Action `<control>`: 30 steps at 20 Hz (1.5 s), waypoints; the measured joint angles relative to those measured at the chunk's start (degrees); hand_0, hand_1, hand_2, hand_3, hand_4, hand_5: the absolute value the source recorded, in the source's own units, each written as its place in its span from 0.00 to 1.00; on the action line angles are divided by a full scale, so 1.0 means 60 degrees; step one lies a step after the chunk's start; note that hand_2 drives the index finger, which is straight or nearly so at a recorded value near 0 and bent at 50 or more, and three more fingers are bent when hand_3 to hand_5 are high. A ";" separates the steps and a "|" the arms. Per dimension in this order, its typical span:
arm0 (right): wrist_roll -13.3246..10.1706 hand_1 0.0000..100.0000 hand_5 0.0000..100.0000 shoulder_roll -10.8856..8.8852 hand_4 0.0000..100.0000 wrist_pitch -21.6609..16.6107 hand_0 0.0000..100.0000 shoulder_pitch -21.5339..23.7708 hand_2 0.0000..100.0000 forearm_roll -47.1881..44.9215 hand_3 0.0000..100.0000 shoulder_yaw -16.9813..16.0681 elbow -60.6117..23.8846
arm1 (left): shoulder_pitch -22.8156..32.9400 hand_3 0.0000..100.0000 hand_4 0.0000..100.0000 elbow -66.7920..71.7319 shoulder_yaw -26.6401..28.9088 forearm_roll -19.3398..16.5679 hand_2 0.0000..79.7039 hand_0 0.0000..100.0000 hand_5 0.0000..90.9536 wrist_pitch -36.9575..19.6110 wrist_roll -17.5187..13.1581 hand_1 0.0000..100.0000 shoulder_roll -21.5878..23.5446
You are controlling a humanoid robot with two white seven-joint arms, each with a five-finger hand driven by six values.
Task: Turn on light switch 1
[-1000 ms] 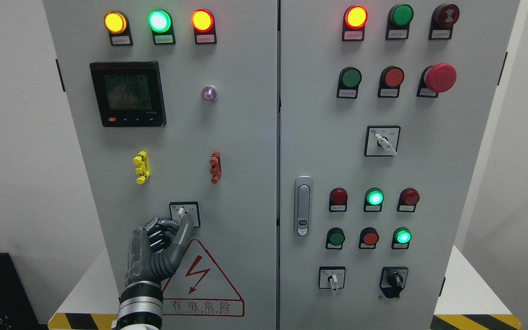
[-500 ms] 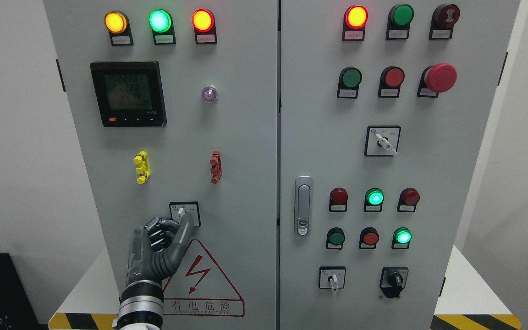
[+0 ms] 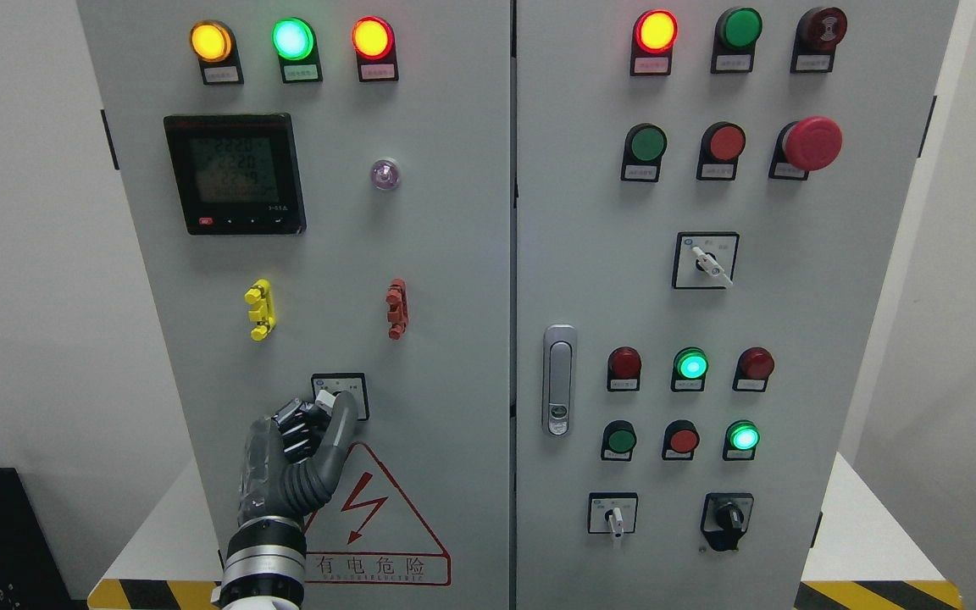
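The light switch [image 3: 340,395] is a small square rotary selector with a white knob [image 3: 326,396], low on the left cabinet door above the red warning triangle. My left hand [image 3: 318,413] reaches up from the bottom edge. Its fingers [image 3: 295,419] are curled to the left of the knob and its thumb [image 3: 343,415] stretches up along the right of it, so the knob sits pinched between them. The hand covers the lower part of the switch plate. The right hand is out of view.
On the left door are a yellow clip [image 3: 259,309], a red clip [image 3: 396,308], a meter display [image 3: 234,174] and three lit lamps at the top. The right door carries a door handle [image 3: 559,379], push buttons, lamps and other selectors [image 3: 706,261].
My left hand has stayed in about the same place at the switch. The white knob has shifted from upright to leaning left between thumb and fingers. The view has shifted slightly.
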 measured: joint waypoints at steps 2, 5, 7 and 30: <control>0.0000 0.00 0.00 0.0000 0.00 0.0000 0.31 0.0000 0.00 0.0000 0.00 0.0000 0.0000 | 0.0000 0.95 0.94 0.0003 0.0000 0.0003 0.75 0.54 0.96 -0.0015 0.0050 0.48 0.0000; 0.0000 0.00 0.00 0.0000 0.00 0.0000 0.31 0.0000 0.00 0.0000 0.00 0.0000 0.0000 | 0.0000 0.95 0.94 0.0007 -0.0001 0.0009 0.75 0.55 0.96 -0.0015 0.0085 0.46 0.0000; 0.0000 0.00 0.00 0.0000 0.00 0.0000 0.31 0.0000 0.00 0.0000 0.00 0.0000 -0.0001 | 0.0000 0.95 0.94 0.0009 0.0000 0.0011 0.75 0.57 0.96 -0.0004 0.0096 0.46 0.0000; 0.0000 0.00 0.00 0.0000 0.00 0.0000 0.31 -0.0005 0.00 0.0000 0.00 0.0000 -0.0002 | 0.0069 0.95 0.94 0.0004 0.0000 0.0027 0.78 0.02 0.96 -0.0008 0.0105 0.44 -0.0005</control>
